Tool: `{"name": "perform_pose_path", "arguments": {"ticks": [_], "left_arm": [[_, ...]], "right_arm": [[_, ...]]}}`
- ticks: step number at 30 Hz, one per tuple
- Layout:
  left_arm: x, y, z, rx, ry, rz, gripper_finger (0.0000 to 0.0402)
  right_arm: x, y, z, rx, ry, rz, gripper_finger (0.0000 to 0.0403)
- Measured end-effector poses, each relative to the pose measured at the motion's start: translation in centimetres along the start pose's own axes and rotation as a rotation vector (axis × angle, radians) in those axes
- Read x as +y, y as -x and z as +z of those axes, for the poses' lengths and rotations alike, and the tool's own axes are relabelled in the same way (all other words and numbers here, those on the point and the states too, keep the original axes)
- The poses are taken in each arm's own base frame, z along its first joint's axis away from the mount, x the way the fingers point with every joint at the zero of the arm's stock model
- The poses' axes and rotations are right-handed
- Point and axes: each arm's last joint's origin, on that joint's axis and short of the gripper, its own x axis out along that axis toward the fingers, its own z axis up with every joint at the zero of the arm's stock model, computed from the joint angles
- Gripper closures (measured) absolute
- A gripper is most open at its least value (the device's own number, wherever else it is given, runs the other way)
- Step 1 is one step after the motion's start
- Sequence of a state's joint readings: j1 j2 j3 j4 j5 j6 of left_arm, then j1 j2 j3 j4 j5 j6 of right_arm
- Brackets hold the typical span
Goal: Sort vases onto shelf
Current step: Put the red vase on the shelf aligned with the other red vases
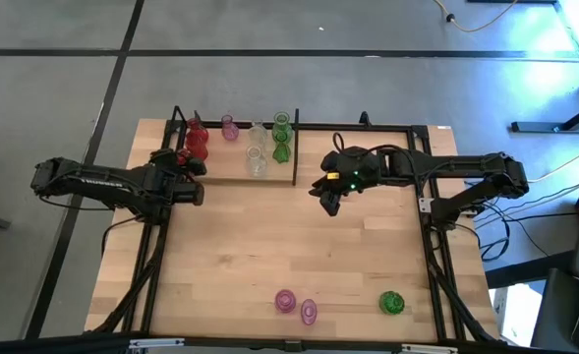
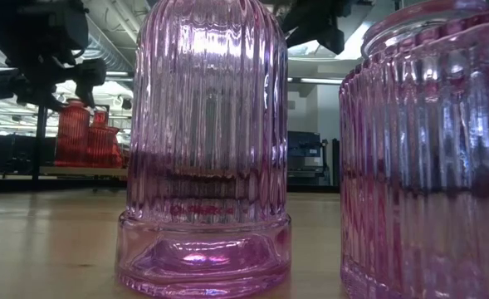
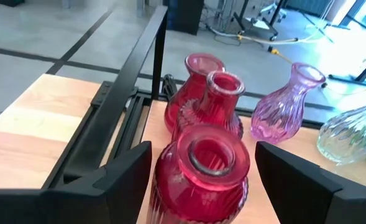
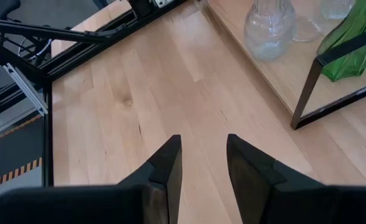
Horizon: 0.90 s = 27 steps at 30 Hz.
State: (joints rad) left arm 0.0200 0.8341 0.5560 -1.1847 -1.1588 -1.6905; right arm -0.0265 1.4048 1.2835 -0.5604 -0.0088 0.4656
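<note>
The shelf (image 1: 220, 177) is a light-wood board with black rods at the table's far left. On it stand three red vases (image 1: 197, 140), a pink vase (image 1: 229, 126), clear vases (image 1: 258, 136) and green vases (image 1: 281, 126). My left gripper (image 3: 204, 180) is open at the shelf's left end. Its fingers stand on either side of the nearest red vase (image 3: 201, 168), which stands upright on the board. My right gripper (image 1: 326, 194) is open and empty over the bare table, just right of the shelf. It also shows in the right wrist view (image 4: 204, 162). My left gripper's fingers (image 3: 130, 177) flank the ribbed body (image 3: 170, 186) of the nearest red vase, coming level from the shelf's left end. I cannot tell whether they touch it.
Two pink vases (image 1: 285, 300) (image 1: 309, 313) and a green vase (image 1: 391, 302) stand near the table's near edge. The pink ones fill the low view (image 2: 207, 141). The shelf's black corner post (image 4: 307, 93) stands close to my right gripper. Bare tabletop lies between the shelf and the near vases.
</note>
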Motion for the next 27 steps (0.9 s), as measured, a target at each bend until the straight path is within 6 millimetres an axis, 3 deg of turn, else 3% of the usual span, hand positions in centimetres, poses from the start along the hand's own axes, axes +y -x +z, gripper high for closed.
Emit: {"name": "perform_pose_path", "arguments": {"ticks": [10, 19, 23, 27], "left_arm": [[-0.6, 0.6, 1.6, -0.087, -0.033, -0.025, 0.0122], [-2.0, 2.1, 4.8, -0.05, -0.147, -0.064, 0.0127], [-1.9, 2.8, 6.5, 0.159, -0.16, -0.061, 0.0174], [-1.6, 3.6, 7.0, 0.376, -0.214, -0.09, 0.0281]], "right_arm": [[0.1, 0.0, 0.2, -0.025, 0.0, 0.014, 0.0292], [0.2, 0.0, 0.3, -0.034, 0.0, 0.019, 0.0292], [0.2, 0.0, 0.3, -0.034, 0.0, 0.019, 0.0292], [0.2, 0.0, 0.3, -0.037, 0.0, 0.015, 0.0292]]}}
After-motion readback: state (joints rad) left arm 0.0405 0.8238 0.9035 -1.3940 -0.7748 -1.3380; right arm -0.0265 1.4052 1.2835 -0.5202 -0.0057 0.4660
